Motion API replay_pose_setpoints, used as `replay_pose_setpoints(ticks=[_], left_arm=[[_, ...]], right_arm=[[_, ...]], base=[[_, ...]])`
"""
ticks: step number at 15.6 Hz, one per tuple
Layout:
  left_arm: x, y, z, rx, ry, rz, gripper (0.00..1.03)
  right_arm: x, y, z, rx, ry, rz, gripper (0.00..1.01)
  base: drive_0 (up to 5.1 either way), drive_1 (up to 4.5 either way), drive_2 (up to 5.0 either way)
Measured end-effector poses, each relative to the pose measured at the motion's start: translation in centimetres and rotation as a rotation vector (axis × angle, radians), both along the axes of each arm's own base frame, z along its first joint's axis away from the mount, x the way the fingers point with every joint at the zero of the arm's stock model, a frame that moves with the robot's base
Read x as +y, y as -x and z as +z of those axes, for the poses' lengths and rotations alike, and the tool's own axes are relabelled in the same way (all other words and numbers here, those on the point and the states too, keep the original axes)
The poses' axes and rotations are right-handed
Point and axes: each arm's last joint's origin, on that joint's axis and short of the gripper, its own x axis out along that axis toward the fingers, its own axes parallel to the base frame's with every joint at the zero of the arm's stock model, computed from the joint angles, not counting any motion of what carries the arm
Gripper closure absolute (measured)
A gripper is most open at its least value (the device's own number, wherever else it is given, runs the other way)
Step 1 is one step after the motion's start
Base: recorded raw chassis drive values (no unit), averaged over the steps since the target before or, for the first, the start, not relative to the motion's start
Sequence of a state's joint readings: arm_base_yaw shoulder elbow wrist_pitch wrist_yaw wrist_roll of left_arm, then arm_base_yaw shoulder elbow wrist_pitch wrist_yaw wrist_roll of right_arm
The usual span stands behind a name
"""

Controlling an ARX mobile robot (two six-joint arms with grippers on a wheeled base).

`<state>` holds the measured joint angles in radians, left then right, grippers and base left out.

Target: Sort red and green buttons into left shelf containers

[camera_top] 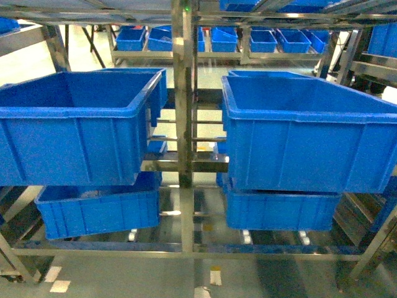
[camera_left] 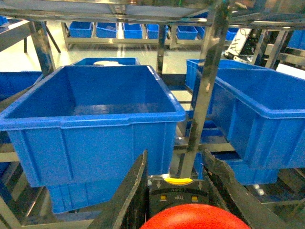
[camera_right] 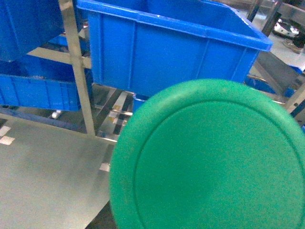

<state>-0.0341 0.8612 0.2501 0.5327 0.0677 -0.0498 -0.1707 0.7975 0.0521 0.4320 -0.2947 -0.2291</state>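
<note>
A: Left tool point(camera_left: 174, 191) clamps the red button point(camera_left: 193, 217), cap at 6 o'clock. Right tool: not visible; green button point(camera_right: 212, 157) covers the lower right of its view.

B: Left upper bin point(camera_left: 95, 114) lies at 12 o'clock, rim above red cap. Left arm nearer.

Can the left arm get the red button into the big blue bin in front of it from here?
Probably yes. The left gripper holds the red button just below the large blue bin, whose open top looks unobstructed; it must lift over the rim, left of the steel upright.
</note>
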Motion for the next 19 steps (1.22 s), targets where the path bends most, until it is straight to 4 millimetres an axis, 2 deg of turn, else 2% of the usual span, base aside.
replay_pose_setpoints(ticks=[3, 16, 19], left_arm=[[-0.02, 0.00, 0.02, -0.002, 0.000, -0.003, 0.74], [-0.03, 0.07, -0.04, -0.002, 0.003, -0.003, 0.74], [-0.03, 0.07, -0.05, 0.000, 0.003, -0.003, 0.74]], right_arm=[[0.00, 0.02, -0.07, 0.005, -0.001, 0.000, 0.75], [0.02, 0.04, -0.06, 0.001, -0.002, 0.004, 0.75], [0.02, 0.05, -0.07, 0.001, -0.001, 0.004, 0.75]], base=[[-4.9, 2.52, 2.5], [0.0, 0.00, 0.0], [-0.1, 4.23, -4.4]])
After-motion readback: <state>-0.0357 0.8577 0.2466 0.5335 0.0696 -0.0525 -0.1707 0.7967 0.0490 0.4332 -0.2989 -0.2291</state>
